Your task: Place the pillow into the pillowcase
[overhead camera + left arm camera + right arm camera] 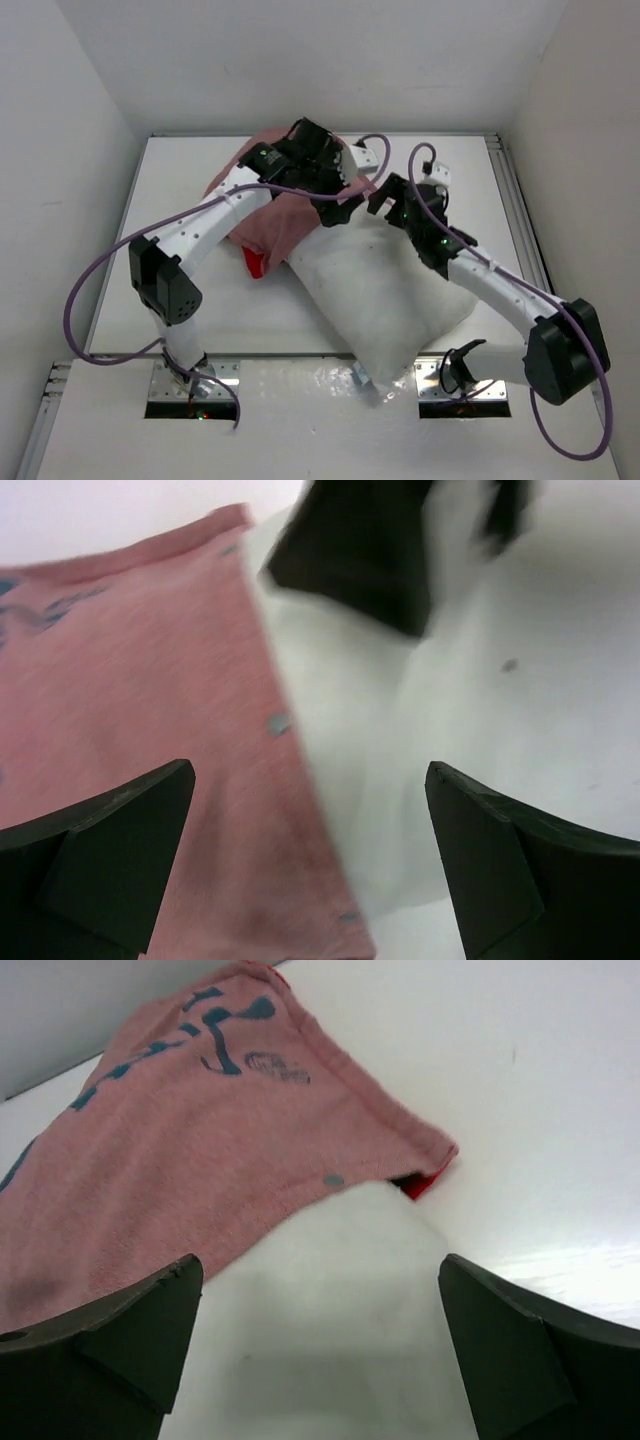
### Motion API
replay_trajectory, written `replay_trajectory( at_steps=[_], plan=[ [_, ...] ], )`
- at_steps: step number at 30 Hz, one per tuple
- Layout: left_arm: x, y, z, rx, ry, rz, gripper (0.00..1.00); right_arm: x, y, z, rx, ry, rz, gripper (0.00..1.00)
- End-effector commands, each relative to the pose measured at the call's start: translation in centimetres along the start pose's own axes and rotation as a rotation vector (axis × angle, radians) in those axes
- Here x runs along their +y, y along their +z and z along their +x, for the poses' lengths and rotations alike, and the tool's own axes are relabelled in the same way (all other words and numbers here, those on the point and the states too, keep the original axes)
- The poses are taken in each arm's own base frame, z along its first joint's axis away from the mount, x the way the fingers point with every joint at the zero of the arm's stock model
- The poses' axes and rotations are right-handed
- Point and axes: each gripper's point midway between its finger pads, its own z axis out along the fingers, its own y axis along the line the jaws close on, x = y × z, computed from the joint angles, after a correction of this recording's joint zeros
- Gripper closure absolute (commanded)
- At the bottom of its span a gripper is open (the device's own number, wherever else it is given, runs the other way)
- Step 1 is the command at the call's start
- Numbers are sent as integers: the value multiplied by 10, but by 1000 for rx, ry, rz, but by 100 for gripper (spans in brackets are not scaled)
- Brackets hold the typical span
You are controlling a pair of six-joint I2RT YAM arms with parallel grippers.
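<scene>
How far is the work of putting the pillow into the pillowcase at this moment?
Done: little. The far end of the pillow lies under the edge of the pillowcase; whether it is inside, I cannot tell. In hand: nothing; left gripper and right gripper both stand open over that edge. Left: most of the pillow lies bare, so the case must be drawn over nearly all of it.

Count: pillow [380, 290] ×1; pillowcase [275, 215] ×1; table [180, 180] ×1; left arm [210, 225] and right arm [500, 290], ×2; purple cables [75, 300] ×2, perhaps more hidden behind the wrists.
</scene>
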Motion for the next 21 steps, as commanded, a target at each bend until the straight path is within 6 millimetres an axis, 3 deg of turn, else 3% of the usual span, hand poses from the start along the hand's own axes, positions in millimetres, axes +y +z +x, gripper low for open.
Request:
replay_trajectory(
  at_steps=[1, 2, 3, 4, 5, 6, 7, 8, 9, 10, 11, 12, 14, 16, 17, 21],
  plan=[
    [40, -66, -15, -95, -31, -211, 0, 1, -19, -27, 92, -346, -5, 1],
    [41, -84, -11, -96, -33, -246, 0, 13, -24, -36, 99, -376, -42, 1],
    [39, -81, 16, -28, -68, -246, 0, 15, -31, -33, 135, -421, -66, 7],
    [42, -88, 34, 3, -99, -264, 24, 22, -36, -32, 152, -449, -112, 31],
    [37, -100, 46, 15, -96, -272, 77, 36, -43, -28, 181, -449, -186, 73],
    [33, -101, 65, 54, -117, -277, 100, 42, -49, -18, 218, -455, -208, 100],
    [22, -101, 103, 111, -171, -273, 100, 49, -53, -7, 248, -471, -240, 100],
    [16, -99, 122, 141, -188, -277, 100, 50, -55, 2, 268, -493, -241, 100],
    [9, -97, 140, 171, -210, -273, 100, 58, -60, 20, 300, -532, -264, 67],
    [-9, -91, 175, 234, -246, -249, 100, 58, -62, 31, 321, -566, -262, 38],
    [-12, -90, 192, 271, -259, -267, 85, 53, -61, 36, 319, -600, -216, 14],
    [-14, -88, 207, 292, -272, -277, 47, 59, -67, 50, 339, -634, -226, 1],
    [-17, -82, 236, 326, -294, -328, 23, 56, -68, 65, 357, -680, -200, 1],
    [-15, -75, 243, 307, -306, -357, 5, 59, -71, 81, 355, -722, -193, 1],
    [-11, -65, 246, 280, -296, -372, 0, 63, -73, 89, 356, -744, -206, 1],
    [-1, -35, 246, 287, -254, -386, 0, 50, -68, 117, 421, -797, -164, 1]
  ],
)
